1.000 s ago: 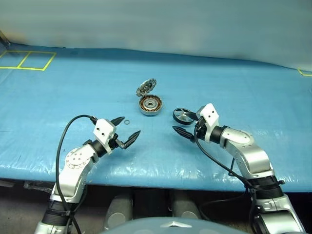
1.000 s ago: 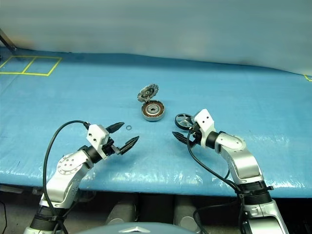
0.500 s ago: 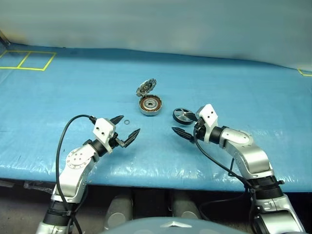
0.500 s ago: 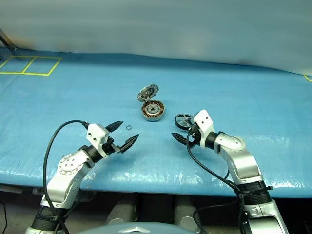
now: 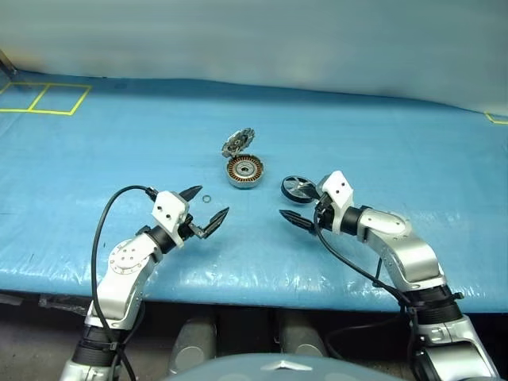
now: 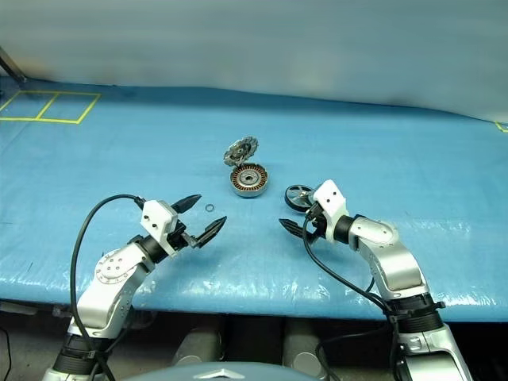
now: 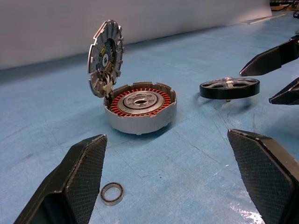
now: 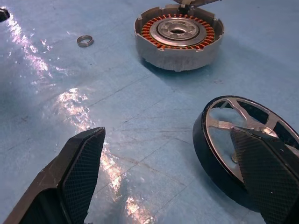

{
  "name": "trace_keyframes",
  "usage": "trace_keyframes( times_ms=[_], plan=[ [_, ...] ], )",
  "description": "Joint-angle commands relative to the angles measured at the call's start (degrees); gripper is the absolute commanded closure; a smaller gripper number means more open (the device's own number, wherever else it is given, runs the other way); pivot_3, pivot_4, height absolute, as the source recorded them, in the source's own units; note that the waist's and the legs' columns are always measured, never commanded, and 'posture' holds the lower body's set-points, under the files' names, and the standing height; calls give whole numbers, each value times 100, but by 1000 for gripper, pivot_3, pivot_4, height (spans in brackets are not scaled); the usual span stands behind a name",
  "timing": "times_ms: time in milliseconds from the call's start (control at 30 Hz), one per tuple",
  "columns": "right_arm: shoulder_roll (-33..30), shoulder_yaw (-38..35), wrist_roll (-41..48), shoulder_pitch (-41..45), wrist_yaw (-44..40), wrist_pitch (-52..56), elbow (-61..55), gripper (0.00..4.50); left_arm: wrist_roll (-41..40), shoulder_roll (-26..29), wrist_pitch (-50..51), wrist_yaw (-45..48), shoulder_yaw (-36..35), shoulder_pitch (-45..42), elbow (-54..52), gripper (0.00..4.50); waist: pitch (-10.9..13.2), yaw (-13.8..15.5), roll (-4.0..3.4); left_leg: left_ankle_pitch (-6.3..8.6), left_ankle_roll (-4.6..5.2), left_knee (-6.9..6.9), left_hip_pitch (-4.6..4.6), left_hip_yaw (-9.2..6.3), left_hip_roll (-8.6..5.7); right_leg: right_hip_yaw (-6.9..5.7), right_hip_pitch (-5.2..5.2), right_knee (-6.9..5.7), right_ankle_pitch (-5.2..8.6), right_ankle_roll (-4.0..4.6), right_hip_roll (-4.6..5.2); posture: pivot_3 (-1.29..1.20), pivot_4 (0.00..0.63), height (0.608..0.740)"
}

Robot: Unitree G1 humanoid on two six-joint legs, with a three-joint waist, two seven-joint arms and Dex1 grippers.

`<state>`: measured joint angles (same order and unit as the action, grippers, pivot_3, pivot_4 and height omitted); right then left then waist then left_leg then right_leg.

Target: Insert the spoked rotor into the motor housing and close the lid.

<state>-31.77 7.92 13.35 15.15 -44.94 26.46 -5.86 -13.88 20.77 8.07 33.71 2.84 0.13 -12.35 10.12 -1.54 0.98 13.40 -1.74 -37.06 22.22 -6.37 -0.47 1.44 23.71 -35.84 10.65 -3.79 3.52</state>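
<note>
The spoked rotor [image 5: 298,187], black-rimmed with silver spokes, lies flat on the blue sheet, right of the motor housing [image 5: 244,171]. The housing shows copper windings around a grey centre. Its toothed lid [image 5: 238,143] stands up, hinged at the far-left side. My right gripper [image 5: 298,201] is open just near of the rotor. In the right wrist view one of its fingers [image 8: 261,163] overlaps the rotor [image 8: 224,126], with nothing gripped. My left gripper [image 5: 214,200] is open and empty, near-left of the housing [image 7: 140,108], and points towards it.
A small metal ring [image 5: 206,198] lies loose on the sheet between my left fingers [image 7: 112,193]. Yellow tape squares [image 5: 48,97] mark the far left corner. The table's front edge runs just below both arms.
The right gripper has tilted slightly, its lower fingertip edging left. The left arm has shifted slightly; the rotor, housing and lid have kept still.
</note>
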Motion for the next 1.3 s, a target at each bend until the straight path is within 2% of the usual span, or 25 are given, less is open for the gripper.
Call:
trace_keyframes(
  times_ms=[33,133,267,400,633,967,1300],
  plan=[
    [-392,397,-420,557,-450,-245,-260,9,43,-42,-150,-67,-1,59,-234,0,1,-11,-1,0,0,-1,0,1,0,0,0,0,0,0,0,0,150,740],
    [-553,927,-749,1312,-1009,-458,-69,9,115,-19,-146,-96,18,156,-252,0,1,-52,-2,0,0,1,-4,2,2,0,1,-2,0,0,0,0,150,740],
    [-343,1514,-1059,2376,-1668,-808,611,9,127,-21,-162,-139,5,203,-288,0,1,-64,-2,0,0,3,-7,-1,4,-3,-2,-3,0,1,-1,0,150,740],
    [128,1993,-1545,3328,-2009,-1454,2044,9,153,-70,-182,-210,-20,301,-372,0,1,-50,-1,0,0,4,-6,-1,1,-2,-3,1,-1,1,0,0,150,740],
    [1152,2272,-2146,4573,-2065,-2560,4767,9,185,-130,-182,-375,-13,573,-574,0,5,-74,-7,0,-1,12,-6,-2,1,-2,2,-4,-3,3,0,0,150,740],
    [1869,2141,-2654,5285,-1795,-3418,6633,9,198,-188,-178,-529,-5,878,-723,0,12,-78,-19,-1,-2,26,-12,-2,1,-2,5,-7,0,11,-1,0,150,740],
    [2066,1847,-2773,5511,-1587,-3674,7140,9,192,-194,-189,-640,-27,1046,-824,0,14,-143,-23,-1,-3,34,-19,-2,1,-1,5,-11,3,15,-2,0,150,740]
  ],
)
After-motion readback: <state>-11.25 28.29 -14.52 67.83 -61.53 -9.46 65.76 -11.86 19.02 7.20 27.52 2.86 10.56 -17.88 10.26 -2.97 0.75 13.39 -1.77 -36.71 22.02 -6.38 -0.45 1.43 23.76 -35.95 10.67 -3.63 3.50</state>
